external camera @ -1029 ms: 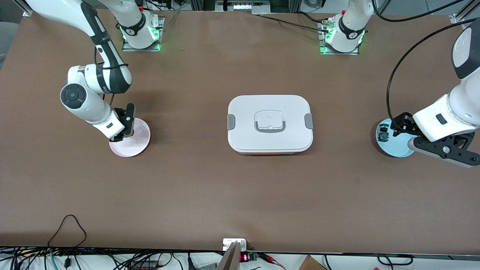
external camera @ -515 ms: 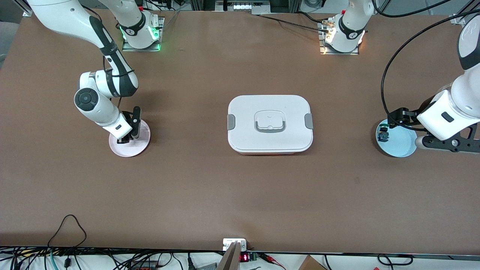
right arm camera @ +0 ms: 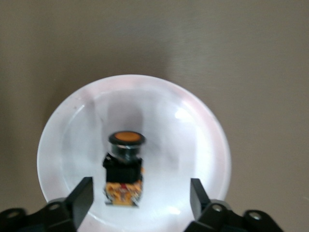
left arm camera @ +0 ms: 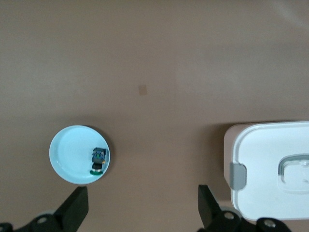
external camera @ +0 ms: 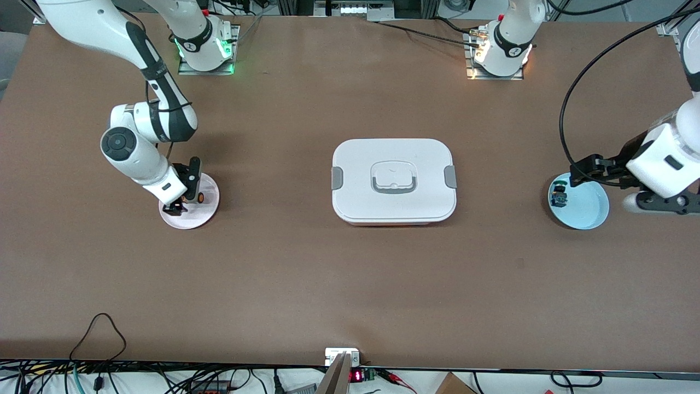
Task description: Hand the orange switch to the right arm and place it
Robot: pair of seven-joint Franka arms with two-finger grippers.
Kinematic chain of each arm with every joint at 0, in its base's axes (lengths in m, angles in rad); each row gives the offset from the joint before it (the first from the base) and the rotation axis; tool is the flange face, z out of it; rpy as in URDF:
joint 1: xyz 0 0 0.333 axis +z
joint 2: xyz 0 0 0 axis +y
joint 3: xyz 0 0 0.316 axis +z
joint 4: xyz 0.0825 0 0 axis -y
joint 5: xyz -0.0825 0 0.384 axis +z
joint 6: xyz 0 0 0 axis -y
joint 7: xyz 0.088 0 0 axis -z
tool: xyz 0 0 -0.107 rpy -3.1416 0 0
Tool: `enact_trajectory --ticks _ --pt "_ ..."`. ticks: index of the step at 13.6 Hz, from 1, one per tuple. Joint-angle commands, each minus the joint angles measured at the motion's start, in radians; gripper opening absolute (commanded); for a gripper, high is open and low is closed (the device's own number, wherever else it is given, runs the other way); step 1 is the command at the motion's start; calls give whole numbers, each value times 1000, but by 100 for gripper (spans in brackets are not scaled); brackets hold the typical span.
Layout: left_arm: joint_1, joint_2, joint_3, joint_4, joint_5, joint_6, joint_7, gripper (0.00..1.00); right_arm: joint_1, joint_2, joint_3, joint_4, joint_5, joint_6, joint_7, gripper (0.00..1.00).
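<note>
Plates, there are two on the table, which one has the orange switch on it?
The pink plate at the right arm's end, under the open right gripper, holds the orange switch. The blue plate holds a blue-green switch.

The left gripper (left arm camera: 142, 212) hangs above the brown table (left arm camera: 159, 58), its two black fingertips (left arm camera: 75, 209) spread wide apart with bare tabletop between them. A pale blue plate (left arm camera: 67, 157) lies on the table. A small switch with blue and green parts (left arm camera: 98, 160) rests inside the plate, close to its rim. Well apart from the plate sits a white lidded container (left arm camera: 270, 169) with a grey side latch (left arm camera: 238, 175); only part of it shows.
</note>
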Motion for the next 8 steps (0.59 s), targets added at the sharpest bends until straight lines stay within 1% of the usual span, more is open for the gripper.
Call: enact_trajectory --ticks 1,3,5,6,8 --pt "-140 -204 183 -279 -35 103 12 100 -5 -90 5 96 11 -179 16 100" --pt "-136 -205 183 -282 -32 100 9 100 -3 -99 6 225 38 -334 16 100" --pt "-132 -200 182 -287 -19 99 11 100 -3 -102 5 349 118 -460 17 100" --pt "-132 -200 174 -285 9 98 11 100 -3 -102 5 415 153 -519 19 100" --pt "-134 -200 168 -278 15 96 14 100 -2 -108 5 501 207 -602 40 100"
